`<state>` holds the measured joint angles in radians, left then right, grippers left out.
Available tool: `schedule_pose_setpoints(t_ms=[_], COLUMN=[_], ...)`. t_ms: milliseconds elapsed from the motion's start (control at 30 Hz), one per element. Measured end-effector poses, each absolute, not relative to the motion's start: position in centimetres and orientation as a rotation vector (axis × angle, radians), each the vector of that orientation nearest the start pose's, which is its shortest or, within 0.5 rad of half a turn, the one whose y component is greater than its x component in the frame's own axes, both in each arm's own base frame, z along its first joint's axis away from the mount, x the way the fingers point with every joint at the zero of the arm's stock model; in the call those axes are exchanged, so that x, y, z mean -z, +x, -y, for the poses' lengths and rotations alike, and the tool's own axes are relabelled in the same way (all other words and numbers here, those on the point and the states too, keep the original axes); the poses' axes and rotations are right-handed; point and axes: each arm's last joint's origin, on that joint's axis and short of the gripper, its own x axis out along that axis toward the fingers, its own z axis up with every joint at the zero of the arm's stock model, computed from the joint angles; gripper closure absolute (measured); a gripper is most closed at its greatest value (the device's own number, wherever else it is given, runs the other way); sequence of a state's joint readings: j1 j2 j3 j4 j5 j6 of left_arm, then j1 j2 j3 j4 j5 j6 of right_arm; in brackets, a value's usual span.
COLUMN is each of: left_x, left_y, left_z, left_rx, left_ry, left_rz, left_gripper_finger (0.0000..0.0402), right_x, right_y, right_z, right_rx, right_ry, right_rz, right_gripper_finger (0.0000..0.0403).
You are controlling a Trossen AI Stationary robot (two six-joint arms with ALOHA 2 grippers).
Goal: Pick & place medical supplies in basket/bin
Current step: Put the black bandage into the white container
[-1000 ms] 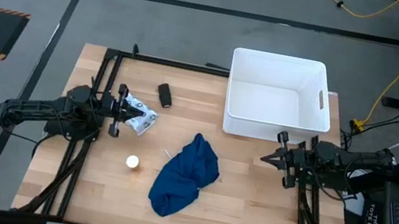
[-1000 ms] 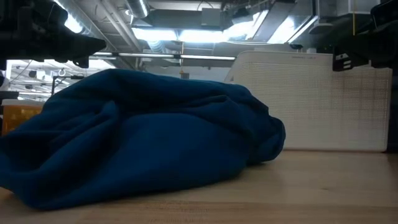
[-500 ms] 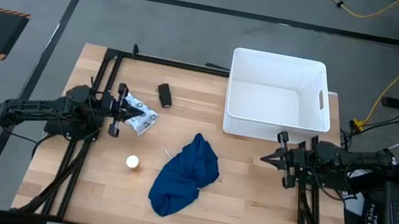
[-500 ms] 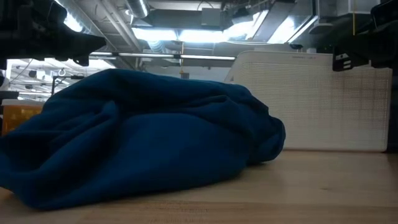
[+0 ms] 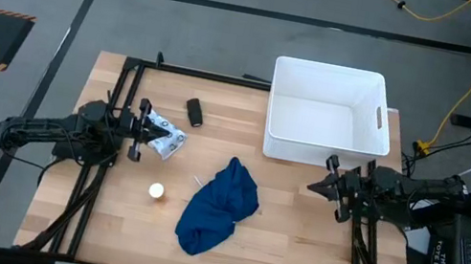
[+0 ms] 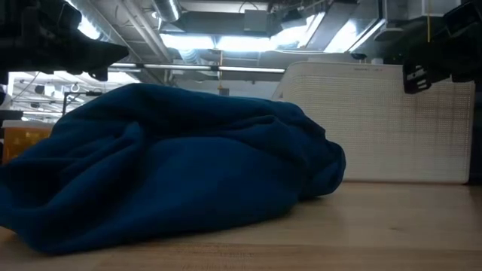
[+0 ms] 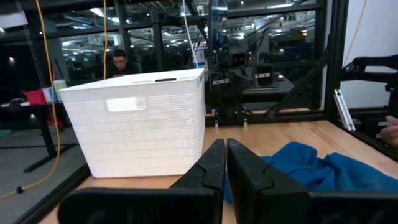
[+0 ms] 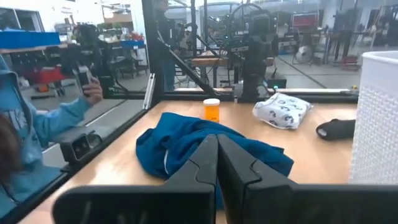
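The dark-blue cloth (image 5: pixel 217 207) lies crumpled on the wooden table's middle and fills the low view (image 6: pixel 166 181). The white packet (image 5: pixel 166 139), the black cylinder (image 5: pixel 193 112) and the white-orange round item (image 5: pixel 156 192) lie on the table's left half. The white bin (image 5: pixel 326 114) stands at the far right. My left gripper (image 5: pixel 147 126) hovers level at the left edge, beside the packet, shut and empty (image 7: pixel 225 149). At the right edge, near the bin, my right gripper (image 5: pixel 313 186) also hovers level, shut and empty (image 8: pixel 217 142).
A black metal frame (image 5: pixel 130 70) runs along the table's left, far and right edges. One person (image 8: pixel 37 130) stands beyond the table's near edge holding up a device. Another person (image 7: pixel 119 62) is off behind the bin. Bare wood (image 5: pixel 302 251) lies between cloth and right arm.
My right gripper has rolled slightly about the line it points along, staying in place and shut. The supplies and the bin have not moved.
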<state>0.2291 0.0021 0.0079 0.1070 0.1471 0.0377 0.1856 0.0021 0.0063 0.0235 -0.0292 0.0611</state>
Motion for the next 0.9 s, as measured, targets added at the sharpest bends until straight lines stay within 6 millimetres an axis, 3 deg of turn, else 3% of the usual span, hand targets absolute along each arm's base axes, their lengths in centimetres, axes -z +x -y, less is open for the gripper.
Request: schedule_pose_setpoints(t_ms=[900], left_x=[-17.64], left_y=[9.49], left_z=[-1.78], left_rx=[-0.084], left_ry=[0.025], left_rz=[0.111], left_gripper_finger=[0.0391], right_x=[-16.78], right_y=[9.56], right_z=[-1.88], right_rx=[-0.215], right_ry=[0.073], right_rz=[0.02], right_gripper_finger=[0.0395])
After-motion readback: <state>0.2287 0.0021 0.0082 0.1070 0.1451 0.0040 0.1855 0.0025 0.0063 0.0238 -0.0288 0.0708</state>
